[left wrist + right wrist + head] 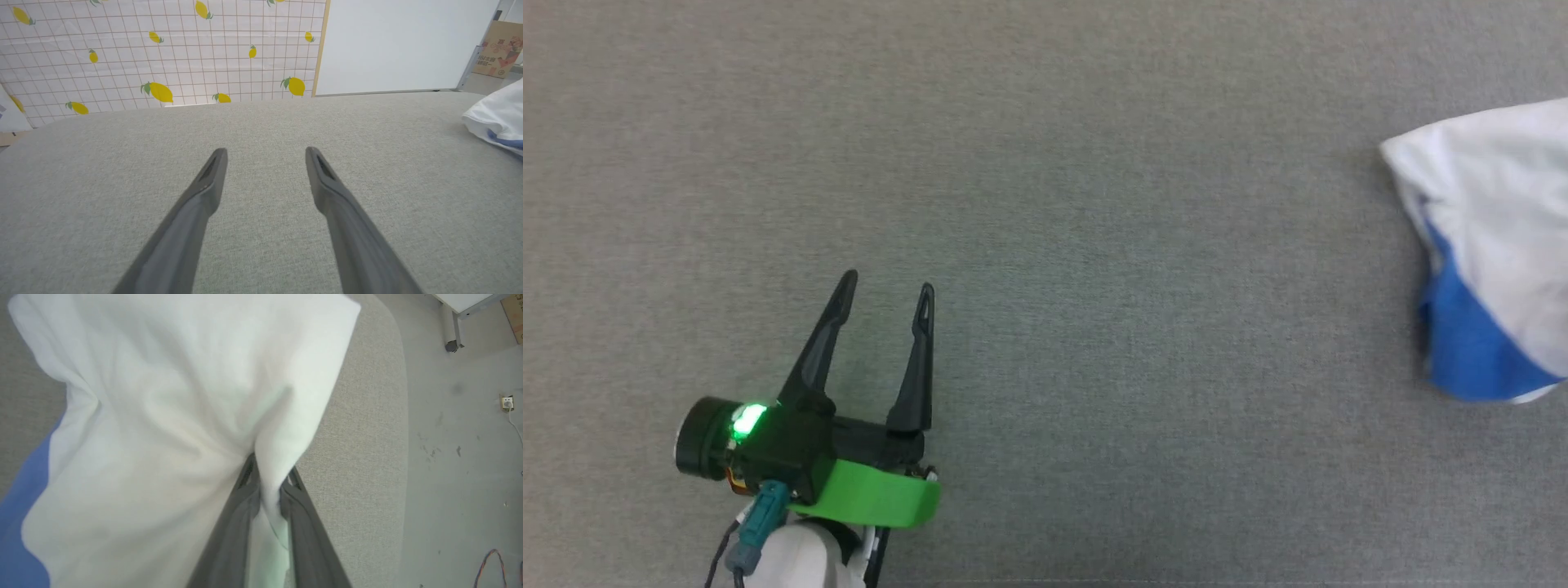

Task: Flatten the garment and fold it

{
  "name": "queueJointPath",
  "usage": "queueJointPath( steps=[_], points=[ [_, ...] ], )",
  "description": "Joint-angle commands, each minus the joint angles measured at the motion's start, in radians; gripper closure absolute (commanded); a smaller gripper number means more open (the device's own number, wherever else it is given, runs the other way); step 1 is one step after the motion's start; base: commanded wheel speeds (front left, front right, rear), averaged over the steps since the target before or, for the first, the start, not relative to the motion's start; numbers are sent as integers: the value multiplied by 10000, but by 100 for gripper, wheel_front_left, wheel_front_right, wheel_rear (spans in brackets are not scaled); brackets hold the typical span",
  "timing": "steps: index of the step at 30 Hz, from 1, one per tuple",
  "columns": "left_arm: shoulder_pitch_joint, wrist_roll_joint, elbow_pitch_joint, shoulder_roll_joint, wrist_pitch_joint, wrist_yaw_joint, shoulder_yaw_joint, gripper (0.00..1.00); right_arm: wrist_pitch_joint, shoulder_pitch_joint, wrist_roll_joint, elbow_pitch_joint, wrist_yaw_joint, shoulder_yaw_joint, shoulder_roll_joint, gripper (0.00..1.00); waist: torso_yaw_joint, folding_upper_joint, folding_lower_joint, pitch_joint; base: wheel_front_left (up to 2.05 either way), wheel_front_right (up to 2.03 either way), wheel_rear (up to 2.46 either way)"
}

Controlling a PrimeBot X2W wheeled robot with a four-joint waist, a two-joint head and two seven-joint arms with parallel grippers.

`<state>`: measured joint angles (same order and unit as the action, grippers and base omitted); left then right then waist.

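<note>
The garment, white with a blue sleeve part, lies bunched at the right edge of the head view on the grey fabric surface. In the right wrist view my right gripper is shut on a pinched fold of the garment, whose white cloth hangs and spreads ahead of the fingers, with blue at the lower left. My left gripper stands open at the lower left of the head view, far from the garment, nothing between its fingers. The left wrist view shows the left gripper above bare surface, the garment at far right.
The grey fabric surface spreads wide between the left gripper and the garment. Its rounded edge drops to the floor, where a socket and cables lie. A lemon-patterned sheet and a white board stand behind.
</note>
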<state>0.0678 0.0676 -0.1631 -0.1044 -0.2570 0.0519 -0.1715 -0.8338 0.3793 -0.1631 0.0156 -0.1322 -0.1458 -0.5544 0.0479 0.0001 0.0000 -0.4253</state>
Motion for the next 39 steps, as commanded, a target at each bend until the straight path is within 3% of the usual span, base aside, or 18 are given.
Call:
queueJointPath(
  steps=[1,7,14,16,22,36,37,38,39],
  points=[
    [228,-174,-126,-118,-14,-12,40,0,120,195,176,-30,15,-24,-295,100,282,-1,0,-377,0,0,0],
    [642,-308,-648,-344,124,-7,71,0,600,499,462,-473,15,-604,-1123,100,496,-1,0,-1131,0,0,0],
    [1074,-577,-1353,-614,400,16,5,0,1241,950,876,-1074,15,-1225,-1588,100,858,-1,0,-1992,0,0,0],
    [1357,-776,-1861,-885,784,91,-66,0,1817,1406,1313,-1667,15,-1652,-1597,100,1244,-1,0,-2566,0,0,0],
    [1528,-966,-2447,-1167,1179,112,-27,0,2434,1788,1902,-2196,15,-1882,-1862,100,1546,-1,0,-3123,0,0,0],
    [1770,-1157,-3222,-1549,1672,74,82,0,3983,2937,2603,-3794,15,-1585,-2012,100,1685,-1,0,-3831,0,0,0],
    [1772,-1170,-3238,-1557,1672,45,105,0,4017,3026,2641,-3927,15,-1625,-1970,96,1682,-1,0,-3851,0,0,0],
    [1769,-1189,-3247,-1567,1673,15,121,0,4061,3116,2710,-4081,15,-1667,-1924,75,1679,-1,0,-3874,0,0,0],
    [1765,-1199,-3249,-1574,1671,-3,126,0,4103,3191,2775,-4200,15,-1736,-1880,62,1677,-1,0,-3891,0,0,0]
  ],
)
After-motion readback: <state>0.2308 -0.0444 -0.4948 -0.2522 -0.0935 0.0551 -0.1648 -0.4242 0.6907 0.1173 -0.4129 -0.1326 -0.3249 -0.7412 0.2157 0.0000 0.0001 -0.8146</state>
